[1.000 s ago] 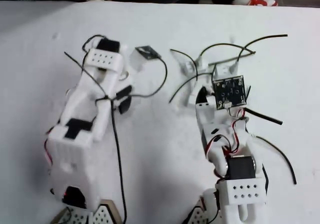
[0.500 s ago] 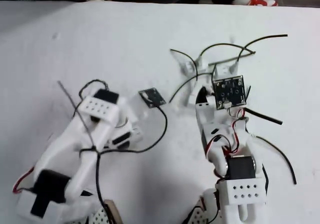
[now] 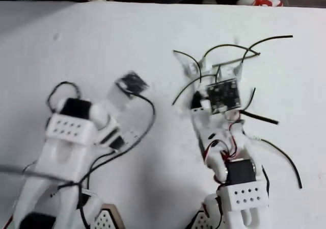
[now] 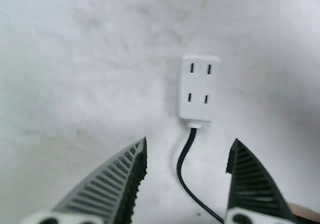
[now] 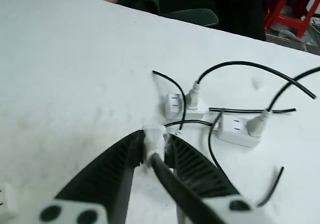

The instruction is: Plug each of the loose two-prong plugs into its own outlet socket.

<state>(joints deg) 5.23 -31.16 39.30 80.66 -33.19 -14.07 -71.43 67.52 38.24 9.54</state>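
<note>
Left arm (image 3: 66,147): stands at the near left of the desk, with its forearm angled toward the far right and its wrist over the left-centre.
Left gripper (image 4: 188,145): points down at the desk, and its ribbed fingers (image 4: 125,174) are spread wide with nothing between them.
Loose outlet block (image 4: 199,87): white, with two pairs of slots, all four unfilled. It lies flat just past the left fingertips, apart from them, and its black cord (image 4: 184,159) runs back between the fingers.
Right arm (image 3: 229,157): reaches from the near edge toward the far side, right of centre, held low.
Right gripper (image 5: 154,134): the dark fingers (image 5: 115,169) are clamped on a white two-prong plug (image 5: 153,143). The plug's black cord trails back over the gripper.
Outlet cluster: lies just beyond the held plug and is not touching it. A small white outlet (image 5: 173,104) has a corded plug (image 5: 192,95) just beside it; I cannot tell whether that plug is seated. To the right, a second outlet (image 5: 234,130) has a plug (image 5: 257,124) touching its right end.
Cords: black loops (image 3: 234,48) cross around the cluster and fan out to the right.
Open room: there is broad bare surface at the far left and between the two arms. The right side is hemmed in by cords.
Desk (image 3: 153,30): white and matte.
Room: a red frame (image 5: 290,9) stands past the far right edge.
</note>
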